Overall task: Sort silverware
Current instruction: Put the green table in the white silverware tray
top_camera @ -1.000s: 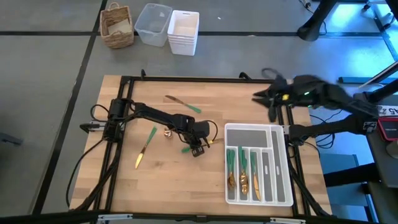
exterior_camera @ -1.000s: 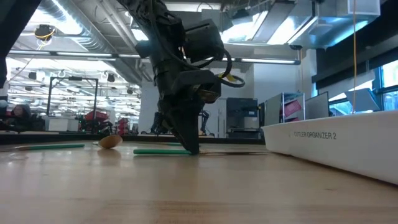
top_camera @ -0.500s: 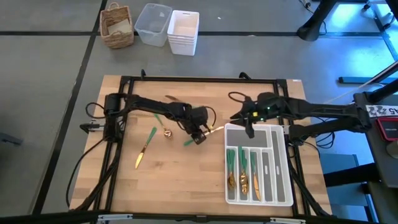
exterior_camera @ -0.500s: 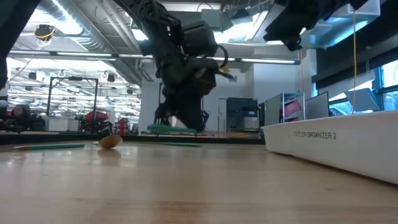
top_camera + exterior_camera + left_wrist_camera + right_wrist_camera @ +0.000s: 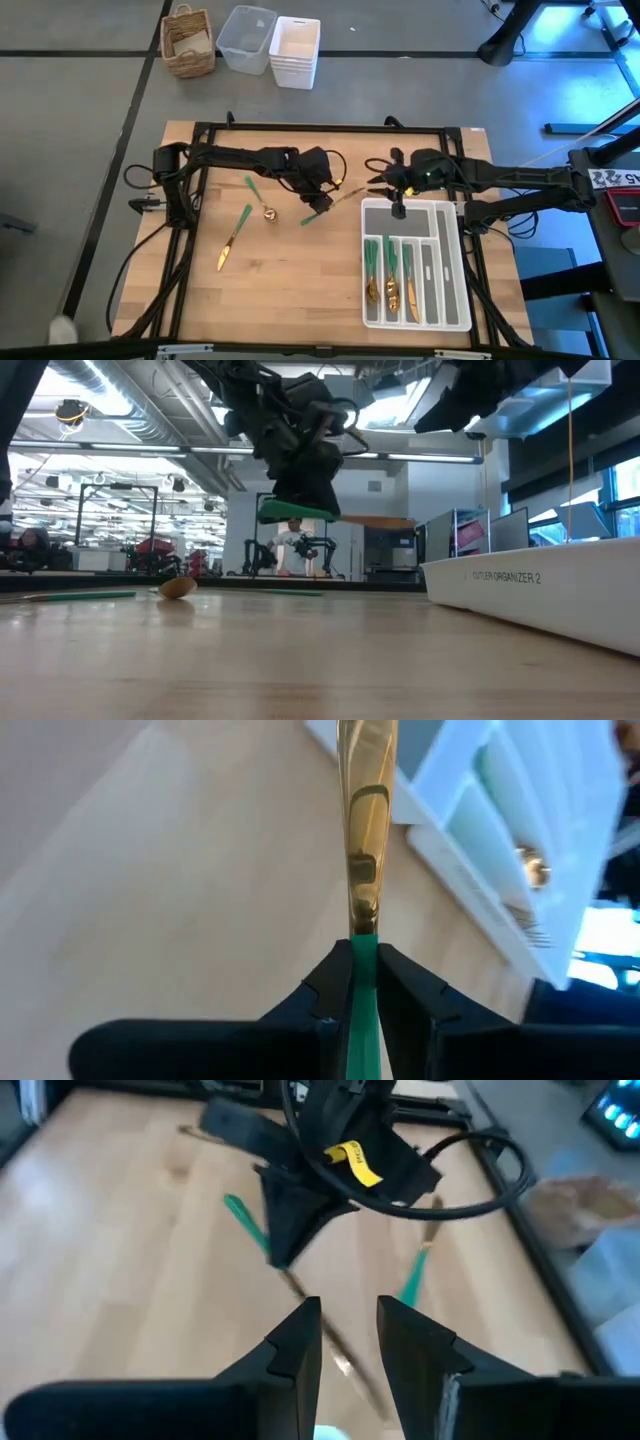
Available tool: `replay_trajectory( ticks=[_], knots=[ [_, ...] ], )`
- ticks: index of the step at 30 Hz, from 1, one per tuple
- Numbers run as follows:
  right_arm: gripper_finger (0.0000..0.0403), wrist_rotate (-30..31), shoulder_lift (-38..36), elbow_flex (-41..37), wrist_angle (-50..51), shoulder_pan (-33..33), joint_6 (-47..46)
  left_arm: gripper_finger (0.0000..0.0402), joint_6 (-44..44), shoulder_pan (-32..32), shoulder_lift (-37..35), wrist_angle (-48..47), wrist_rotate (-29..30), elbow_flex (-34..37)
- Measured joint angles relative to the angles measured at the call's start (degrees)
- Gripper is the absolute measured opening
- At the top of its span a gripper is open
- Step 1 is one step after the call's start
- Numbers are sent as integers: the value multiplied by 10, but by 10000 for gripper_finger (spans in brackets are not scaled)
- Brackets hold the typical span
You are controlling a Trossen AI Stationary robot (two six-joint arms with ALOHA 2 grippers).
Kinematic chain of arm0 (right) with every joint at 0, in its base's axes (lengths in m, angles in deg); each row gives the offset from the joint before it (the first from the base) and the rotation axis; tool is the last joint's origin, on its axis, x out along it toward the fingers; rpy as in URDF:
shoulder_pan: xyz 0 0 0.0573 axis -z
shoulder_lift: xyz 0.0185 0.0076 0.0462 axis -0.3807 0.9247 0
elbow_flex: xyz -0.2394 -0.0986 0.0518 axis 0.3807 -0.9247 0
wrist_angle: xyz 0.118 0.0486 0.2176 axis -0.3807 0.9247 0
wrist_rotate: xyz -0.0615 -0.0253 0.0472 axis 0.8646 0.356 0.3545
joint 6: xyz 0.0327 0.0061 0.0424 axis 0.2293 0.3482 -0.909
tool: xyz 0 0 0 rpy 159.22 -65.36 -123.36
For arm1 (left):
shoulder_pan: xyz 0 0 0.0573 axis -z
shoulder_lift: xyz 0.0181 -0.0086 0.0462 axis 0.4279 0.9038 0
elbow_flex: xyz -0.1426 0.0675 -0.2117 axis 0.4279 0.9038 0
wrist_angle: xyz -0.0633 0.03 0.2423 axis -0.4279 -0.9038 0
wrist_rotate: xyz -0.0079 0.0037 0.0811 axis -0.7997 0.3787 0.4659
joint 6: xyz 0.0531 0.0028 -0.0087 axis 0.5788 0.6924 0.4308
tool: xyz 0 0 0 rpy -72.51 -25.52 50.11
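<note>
My left gripper (image 5: 322,200) is above the table's middle, shut on a piece of silverware (image 5: 340,198) with a green handle and a long gold head. The piece is lifted, and its gold end points at the right gripper. My right gripper (image 5: 375,187) is open just beyond the white tray's (image 5: 362,262) far left corner. In the right wrist view its fingers (image 5: 300,1345) stand either side of the gold end (image 5: 335,1345); I see no touch. Several sorted pieces lie in the tray's slots. My left gripper pinches the green handle (image 5: 363,948) between its two fingers (image 5: 335,982), right where the handle joins the gold head (image 5: 365,840). The fingers come from above and lie across the piece. The piece is lifted clear and about level (image 5: 340,517), with its gold head sticking out ahead.
A spoon (image 5: 258,198) and another green-handled piece (image 5: 233,237) lie on the table's left half. A further green handle (image 5: 290,592) lies beyond the left gripper. Black rails (image 5: 320,127) frame the table. A basket (image 5: 188,40) and bins (image 5: 295,50) stand beyond the far edge.
The left gripper rose from the table with the silverware piece and moved toward the far edge, so the piece is now lifted clear and about level. The right arm came down and moved a little toward the middle, and is now at the piece's gold end.
</note>
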Motion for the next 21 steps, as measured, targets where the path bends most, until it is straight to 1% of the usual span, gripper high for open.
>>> replay_trajectory(
  ticks=[5, 8, 11, 17, 19, 21],
  knots=[
    [101, -5, 13, 0, 2, 0, 95, 33, -30, 6, 0, 46, -27, 0],
    [101, -32, 33, 0, 2, 0, 128, 33, -55, 6, 0, 78, -42, 0],
    [101, -41, 56, 0, 1, 0, 150, 33, -71, 6, 0, 109, -53, -1],
    [101, -40, 90, 0, -2, -8, 185, 33, -97, 6, 0, 132, -53, -1],
    [101, -28, 97, 0, -9, -20, 205, 33, -102, 6, 0, 130, -53, -1],
    [101, -4, 104, 0, -21, -39, 233, 33, -101, 6, 0, 130, -54, -1]
  ],
)
